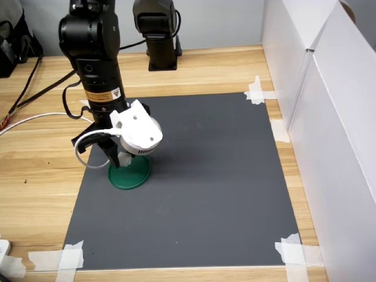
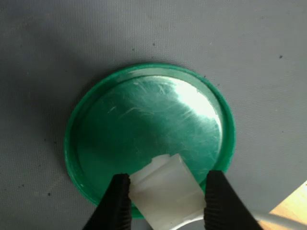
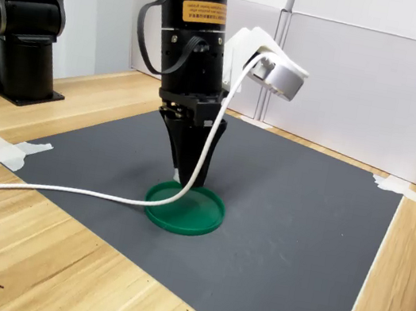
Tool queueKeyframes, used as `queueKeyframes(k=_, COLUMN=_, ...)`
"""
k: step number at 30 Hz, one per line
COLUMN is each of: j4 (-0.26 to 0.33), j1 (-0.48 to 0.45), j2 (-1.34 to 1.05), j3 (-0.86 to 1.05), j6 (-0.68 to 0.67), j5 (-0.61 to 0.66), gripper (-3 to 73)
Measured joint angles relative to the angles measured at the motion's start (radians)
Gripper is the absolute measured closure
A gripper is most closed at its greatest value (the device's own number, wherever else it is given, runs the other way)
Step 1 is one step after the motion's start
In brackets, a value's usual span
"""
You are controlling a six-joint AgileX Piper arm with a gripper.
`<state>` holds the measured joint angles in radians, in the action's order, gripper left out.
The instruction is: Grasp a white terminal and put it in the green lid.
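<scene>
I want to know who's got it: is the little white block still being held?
Held: the end effector pinches the small white plastic block above the round green plastic lid.

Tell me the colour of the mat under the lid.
Dark grey, seen best in the first exterior view: the mat lies under the green lid.

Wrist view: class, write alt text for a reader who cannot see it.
The hand holds the white terminal between two black fingers, just above the near rim of the green lid. The lid lies flat on a grey mat.
</scene>
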<state>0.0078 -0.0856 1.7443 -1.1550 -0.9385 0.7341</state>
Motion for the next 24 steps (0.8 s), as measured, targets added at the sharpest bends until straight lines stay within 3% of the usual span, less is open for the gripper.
queueKeyframes(k=5, j4=0.0, j1=0.0, j2=0.008, j3=0.0, j6=0.0, j5=0.003, gripper=31.7)
queueKeyframes(k=13, j4=0.009, j1=0.0, j2=0.008, j3=0.0, j6=0.0, j5=-0.005, gripper=17.5)
queueKeyframes(k=20, j4=0.038, j1=0.0, j2=-0.043, j3=0.001, j6=0.0, j5=-0.025, gripper=17.1)
queueKeyframes(k=24, j4=0.097, j1=0.0, j2=-0.148, j3=0.003, j6=-0.001, j5=-0.078, gripper=23.6)
